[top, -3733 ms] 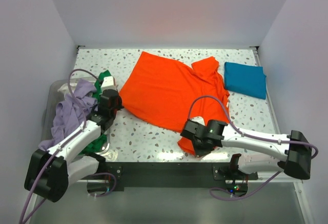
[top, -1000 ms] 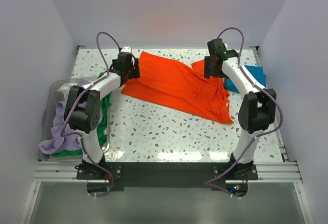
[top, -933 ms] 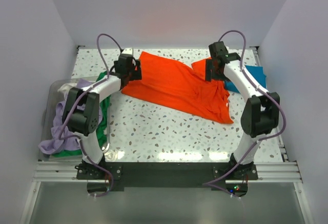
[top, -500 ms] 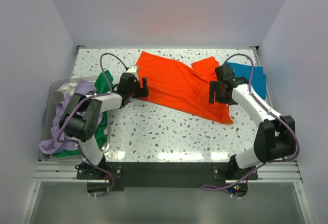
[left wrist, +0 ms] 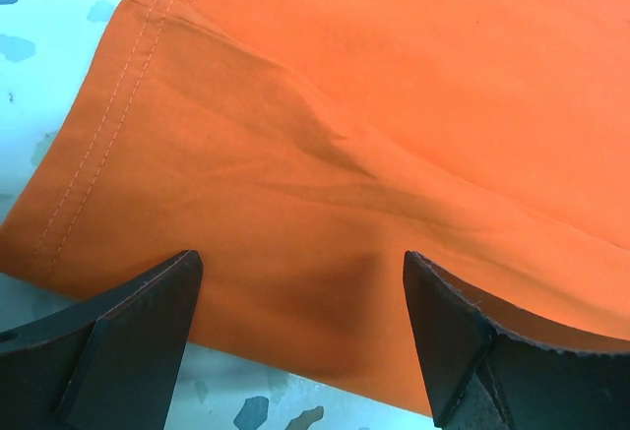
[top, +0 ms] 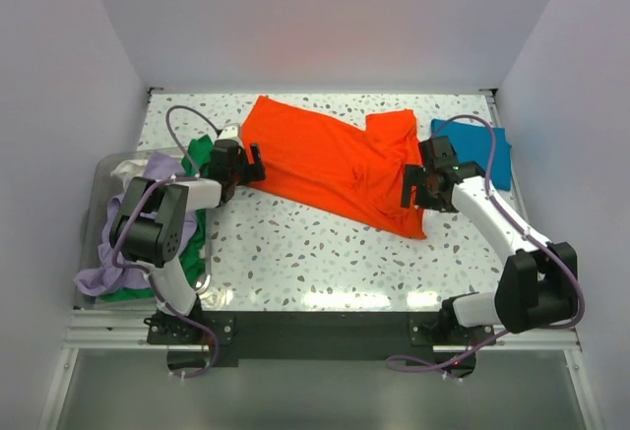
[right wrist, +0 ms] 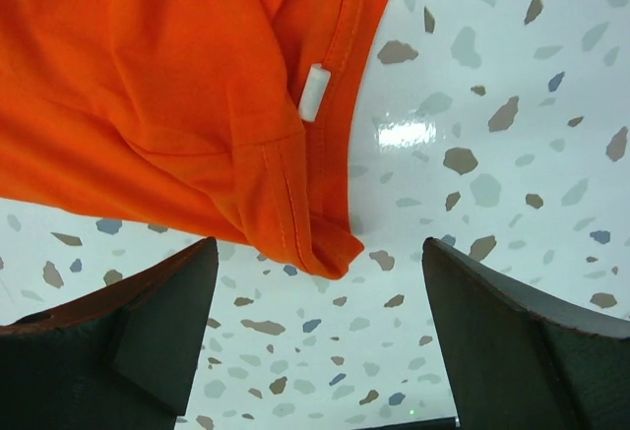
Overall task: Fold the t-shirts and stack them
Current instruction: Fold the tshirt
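Orange t-shirt (top: 330, 159), upper centre: plain bright orange, matching stitching, small white tag (right wrist: 313, 92) by seam.
Teal-blue t-shirt (top: 495, 153), upper right: plain.
Left-edge heap: green t-shirt (top: 202, 151), lavender t-shirt (top: 157, 170), whitish t-shirt (top: 123, 167), all plain.
Desk (top: 295, 253): glossy white, grey, brown and blue speckles.
Left gripper (top: 253, 165), right gripper (top: 415, 186): black.
Arms (top: 492, 215): white, black joints.
Cables (top: 180, 118): purple.

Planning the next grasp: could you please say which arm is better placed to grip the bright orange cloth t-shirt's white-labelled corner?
Probably the right: the open right gripper hovers over the corner of the orange t-shirt near the white label; the left gripper sits at the opposite hem.
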Motion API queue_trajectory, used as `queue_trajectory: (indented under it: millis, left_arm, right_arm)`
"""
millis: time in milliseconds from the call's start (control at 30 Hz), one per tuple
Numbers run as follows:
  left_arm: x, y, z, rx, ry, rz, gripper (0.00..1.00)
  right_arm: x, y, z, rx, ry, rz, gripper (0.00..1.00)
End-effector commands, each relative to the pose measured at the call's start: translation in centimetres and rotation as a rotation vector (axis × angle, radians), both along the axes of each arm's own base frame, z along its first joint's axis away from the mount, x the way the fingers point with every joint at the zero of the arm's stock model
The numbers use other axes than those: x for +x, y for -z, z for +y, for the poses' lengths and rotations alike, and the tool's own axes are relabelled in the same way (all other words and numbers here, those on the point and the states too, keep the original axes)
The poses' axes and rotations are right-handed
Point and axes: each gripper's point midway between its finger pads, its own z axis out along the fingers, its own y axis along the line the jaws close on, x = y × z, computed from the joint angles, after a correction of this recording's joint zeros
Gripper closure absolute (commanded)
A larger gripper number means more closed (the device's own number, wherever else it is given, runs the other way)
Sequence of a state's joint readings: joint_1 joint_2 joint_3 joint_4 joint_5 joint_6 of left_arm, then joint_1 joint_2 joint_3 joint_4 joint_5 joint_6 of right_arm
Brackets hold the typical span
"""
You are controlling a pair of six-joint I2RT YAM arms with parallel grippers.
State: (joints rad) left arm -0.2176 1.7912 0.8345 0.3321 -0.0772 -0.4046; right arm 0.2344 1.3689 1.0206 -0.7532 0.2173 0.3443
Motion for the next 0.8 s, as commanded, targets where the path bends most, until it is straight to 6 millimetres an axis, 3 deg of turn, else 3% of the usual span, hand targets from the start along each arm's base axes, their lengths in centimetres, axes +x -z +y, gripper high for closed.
queue_trajectory:
  millis: [0, 300, 400, 600, 767]
  left_arm:
    - [0.2, -0.1, 1.4, 0.046, -0.055, 0.018, 0.11]
    - [0.1, -5.5, -0.3, 0.009, -0.025, -0.102, 0.11]
    - [-0.6, -6.6, -2.0, -0.017, 0.015, -0.135, 0.11]
    - [-0.7, -5.9, -5.5, -0.094, 0.111, -0.133, 0.11]
    - [-0.5, -3.2, -7.0, -0.133, 0.158, -0.067, 0.1]
  right_arm:
    - [-0.5, 0.0, 1.1, 0.078, -0.01, -0.025, 0.13]
    - [-3.2, 2.3, 4.5, 0.263, -0.061, -0.029, 0.23]
    - [-3.6, 2.7, 4.4, 0.263, -0.04, -0.036, 0.23]
    - [-4.2, 3.3, 3.4, 0.224, 0.002, -0.038, 0.21]
    - [-4.9, 3.8, 2.8, 0.199, 0.011, -0.025, 0.2]
